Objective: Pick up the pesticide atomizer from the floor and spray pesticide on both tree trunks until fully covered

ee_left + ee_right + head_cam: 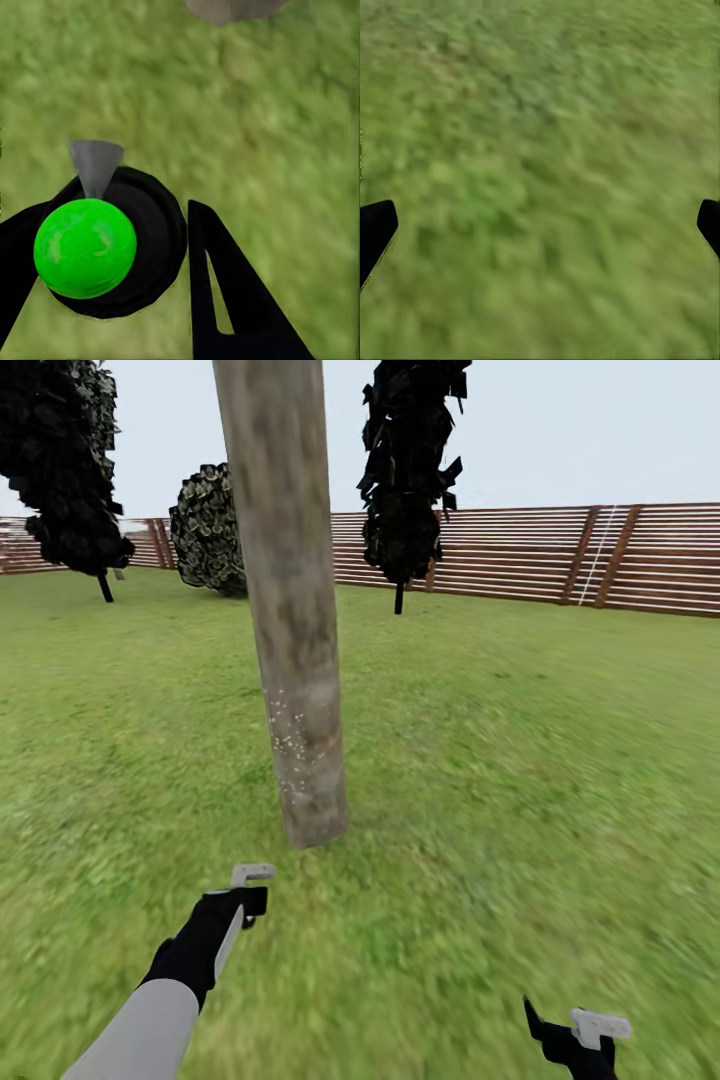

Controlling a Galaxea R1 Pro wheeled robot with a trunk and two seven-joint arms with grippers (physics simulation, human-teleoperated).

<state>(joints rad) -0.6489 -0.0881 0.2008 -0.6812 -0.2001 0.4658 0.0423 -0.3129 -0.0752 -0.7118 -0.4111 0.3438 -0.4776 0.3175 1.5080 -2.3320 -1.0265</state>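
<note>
On lawn (520, 760) before tree trunk (290, 610) | left fingers (225, 292) clamped on pesticide atomizer (105, 244) | right fingers (376, 229) apart | fence (560, 555) behind

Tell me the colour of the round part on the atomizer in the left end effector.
Bright green, on the black atomizer; left wrist view.

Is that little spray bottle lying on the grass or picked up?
Picked up: the pesticide atomizer sits between the left end effector fingers, above the lawn.
</note>
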